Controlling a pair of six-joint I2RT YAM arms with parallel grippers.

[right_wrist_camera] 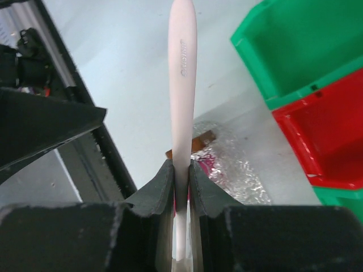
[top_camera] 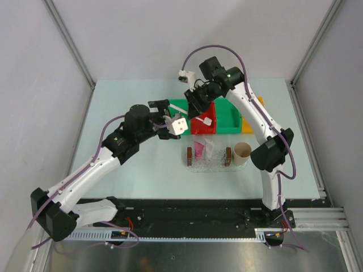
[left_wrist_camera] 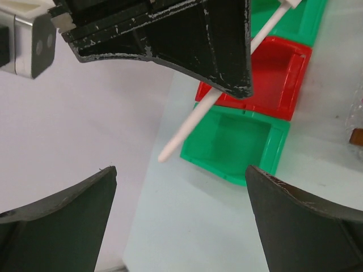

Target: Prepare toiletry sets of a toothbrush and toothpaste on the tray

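Right claw (right_wrist_camera: pixel 181 170) clenched on the toothbrush (right_wrist_camera: pixel 182 68), white handle jutting from its fingers toward 12 o'clock in the wrist view, held aloft over the green bin (left_wrist_camera: pixel 238 141) and red bin (left_wrist_camera: pixel 278 73), left claw (left_wrist_camera: pixel 180 173) released wide at its 9 o'clock, tray (top_camera: pixel 218 164) holding the toothpaste (top_camera: pixel 199 150) at 6 o'clock on the counter (top_camera: pixel 113 102)

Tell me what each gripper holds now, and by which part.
The right gripper pinches the toothbrush on its slim shaft, the lettered handle end sticking out past the fingertips. The left gripper is open and holds nothing.
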